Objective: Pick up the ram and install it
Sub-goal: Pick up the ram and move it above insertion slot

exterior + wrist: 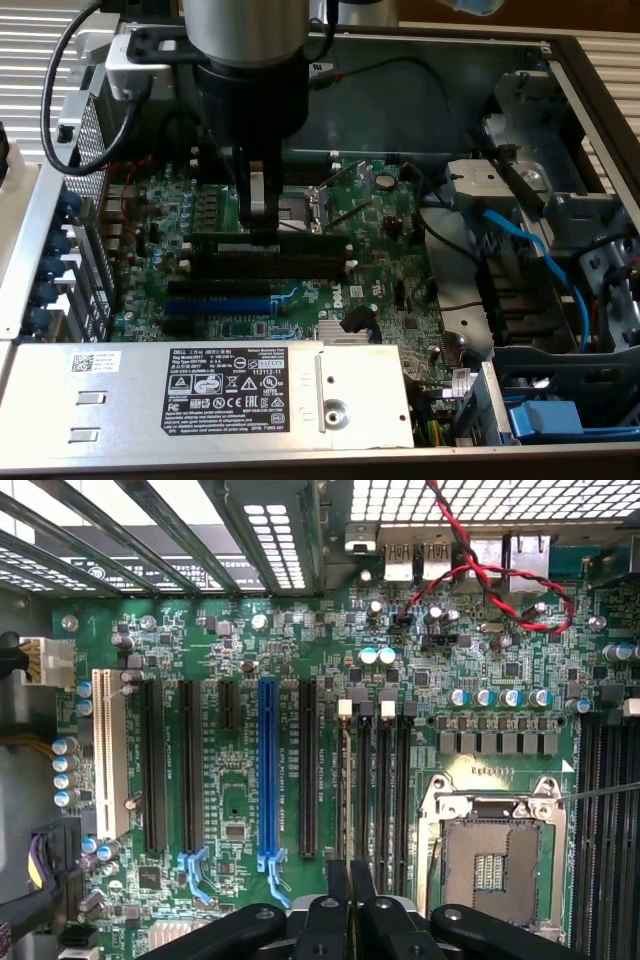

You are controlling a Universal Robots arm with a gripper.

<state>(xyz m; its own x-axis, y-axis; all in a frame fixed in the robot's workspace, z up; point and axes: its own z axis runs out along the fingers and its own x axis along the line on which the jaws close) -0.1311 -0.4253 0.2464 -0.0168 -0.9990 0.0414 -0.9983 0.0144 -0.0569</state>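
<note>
the ram (310,243) (347,780) stands on edge along the memory slot farthest from the cpu socket (312,205) (490,850) in its bank, with the other black memory slots (270,268) (387,780) just beside it and the blue expansion slot (220,300) (267,770) on its other side. open room is tight: the power supply (200,385) borders the board on one side, with the case walls all round. the pincer (262,228) (350,885) is nearly closed, pinching the ram's top edge from above, near the middle of its length.
</note>
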